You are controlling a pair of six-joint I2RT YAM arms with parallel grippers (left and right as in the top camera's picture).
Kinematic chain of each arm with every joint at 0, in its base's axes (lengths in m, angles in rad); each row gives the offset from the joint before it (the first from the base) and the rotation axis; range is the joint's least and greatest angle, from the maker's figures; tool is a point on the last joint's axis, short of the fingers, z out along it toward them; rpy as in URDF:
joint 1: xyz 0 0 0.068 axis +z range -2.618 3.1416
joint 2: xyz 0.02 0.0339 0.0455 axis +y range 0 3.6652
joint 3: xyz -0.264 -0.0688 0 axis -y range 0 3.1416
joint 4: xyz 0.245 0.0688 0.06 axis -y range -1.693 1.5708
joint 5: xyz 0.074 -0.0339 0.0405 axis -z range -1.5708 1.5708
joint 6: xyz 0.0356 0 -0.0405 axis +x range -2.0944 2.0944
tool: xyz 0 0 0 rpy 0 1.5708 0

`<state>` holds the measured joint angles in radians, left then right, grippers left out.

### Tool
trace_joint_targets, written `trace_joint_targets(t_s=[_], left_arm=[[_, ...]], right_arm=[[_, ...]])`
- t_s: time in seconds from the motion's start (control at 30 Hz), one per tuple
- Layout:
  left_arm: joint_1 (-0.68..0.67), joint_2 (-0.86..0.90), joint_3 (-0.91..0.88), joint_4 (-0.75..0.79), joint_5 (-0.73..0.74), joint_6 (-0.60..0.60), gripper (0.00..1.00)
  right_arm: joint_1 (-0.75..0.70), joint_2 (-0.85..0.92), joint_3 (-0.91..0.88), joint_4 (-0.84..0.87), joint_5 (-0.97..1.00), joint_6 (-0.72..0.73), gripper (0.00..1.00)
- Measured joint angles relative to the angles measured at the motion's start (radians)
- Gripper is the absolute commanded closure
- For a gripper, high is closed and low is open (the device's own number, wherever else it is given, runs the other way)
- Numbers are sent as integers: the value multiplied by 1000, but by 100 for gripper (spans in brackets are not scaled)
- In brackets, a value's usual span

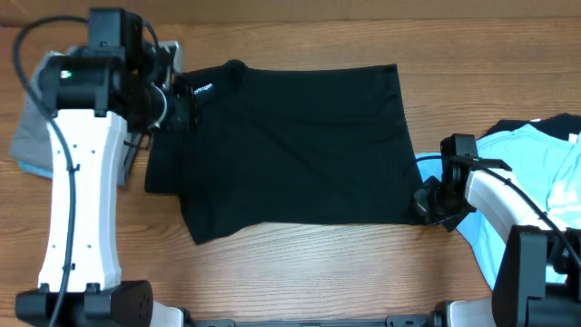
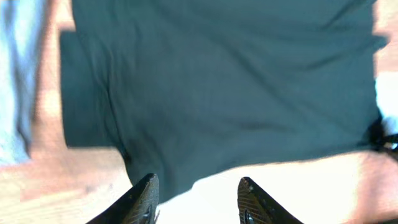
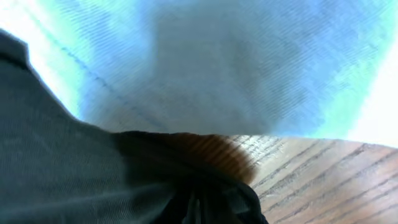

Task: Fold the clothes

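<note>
**Near side.** The right gripper is found at the near right corner of the black T-shirt, at its hem end. The gripper is closed. In the right wrist view dark cloth is seen bunched at its tip. A pinch on that corner is judged likely, though the fingers themselves are not clearly shown. The light blue T-shirt lies just beside that corner; whether the two garments overlap cannot be told.

**Middle.** The black T-shirt is spread flat across the middle of the desk. Its long axis runs left to right, with the collar to the left and the hem to the right.

**Far side.** The left gripper is held at the collar end, moderately parted, with nothing between its fingers. From it the garment extends away toward the right arm.

**Judgement.** The coming fold is judged to turn on each arm being nearer its own end of the long axis.

**Surface and room.** Bare wood is available along the near edge. A grey garment at the left edge is noted as limiting room on that side.
</note>
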<state>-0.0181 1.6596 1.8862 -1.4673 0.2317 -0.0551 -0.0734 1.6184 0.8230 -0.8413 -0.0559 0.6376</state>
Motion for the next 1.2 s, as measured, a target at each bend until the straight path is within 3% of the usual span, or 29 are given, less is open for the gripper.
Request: trace_joint_targets(t_s=[0.2, 0.4, 0.67, 0.77, 0.9, 1.2], left_arm=[[0, 11, -238, 20, -61, -95, 57], [0, 14, -549, 212, -105, -227, 62], [1, 18, -944, 488, -119, -436, 78], [13, 17, -1019, 561, -111, -479, 80], [20, -22, -1063, 617, -90, -513, 96], [112, -22, -1065, 515, -132, -519, 96]], right_arm=[[-5, -108, 35, -69, -80, -121, 72], [-5, -288, 80, -64, -198, -158, 70], [-3, -294, 79, -77, -251, -182, 71], [-3, -276, 69, -71, -250, -187, 71], [-3, -243, 58, -62, -244, -188, 71], [-3, -76, 12, 47, -242, -190, 71]])
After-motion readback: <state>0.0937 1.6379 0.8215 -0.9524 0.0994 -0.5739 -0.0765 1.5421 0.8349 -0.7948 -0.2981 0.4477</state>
